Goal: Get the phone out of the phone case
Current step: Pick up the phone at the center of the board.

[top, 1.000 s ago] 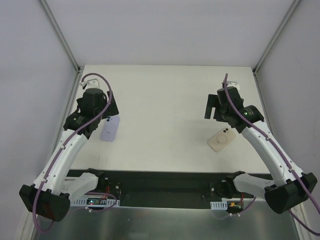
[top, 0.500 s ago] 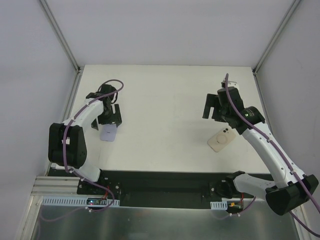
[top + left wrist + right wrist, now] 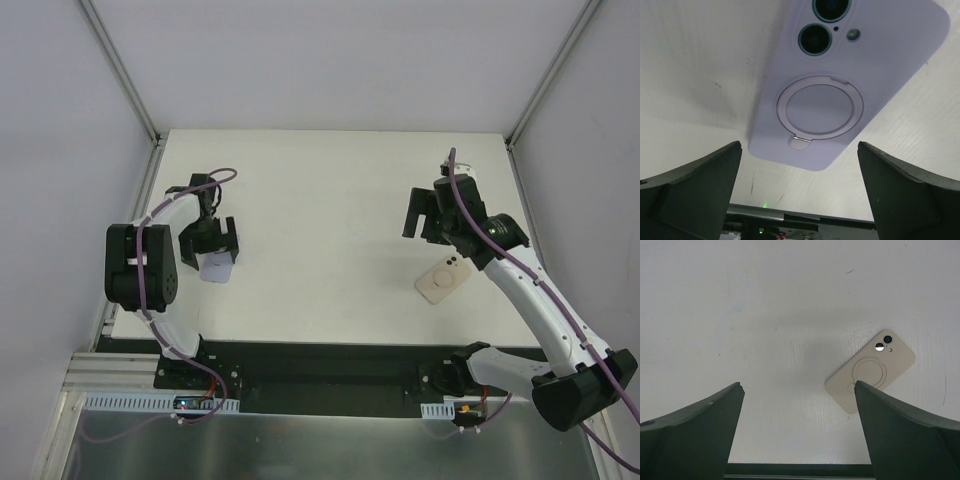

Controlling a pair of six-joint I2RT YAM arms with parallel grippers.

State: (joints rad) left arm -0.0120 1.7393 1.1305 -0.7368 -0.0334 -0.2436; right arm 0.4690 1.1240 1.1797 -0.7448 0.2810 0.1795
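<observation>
Left arm: folded back close to its base, with a purple cable (image 3: 190, 185) looped over it. The left gripper (image 3: 210, 243) hangs over the far end of the lilac phone case (image 3: 216, 268) and hides that end in the top view. In the left wrist view the left gripper (image 3: 799, 186) has its jaws set wide apart, holding nothing. The lilac phone case (image 3: 840, 85) lies back-up between and beyond them, touching neither.

Markings on the lilac case: a round ring with a small tab, and a cutout showing two dark lenses and a small flash, so the phone sits inside. A green light (image 3: 762, 231) glows at the near edge.

Centre: the white table (image 3: 330, 200) carries both cases, well apart from each other.

Right arm: the right gripper (image 3: 432, 212) is held above the table, its jaws spread wide and empty. The cream phone case (image 3: 443, 279) lies flat and back-up just nearer the base than the gripper. In the right wrist view the cream phone case (image 3: 870, 371) lies at a slant beyond the right-hand finger, bearing a circular ring and two lenses in its corner cutout.
</observation>
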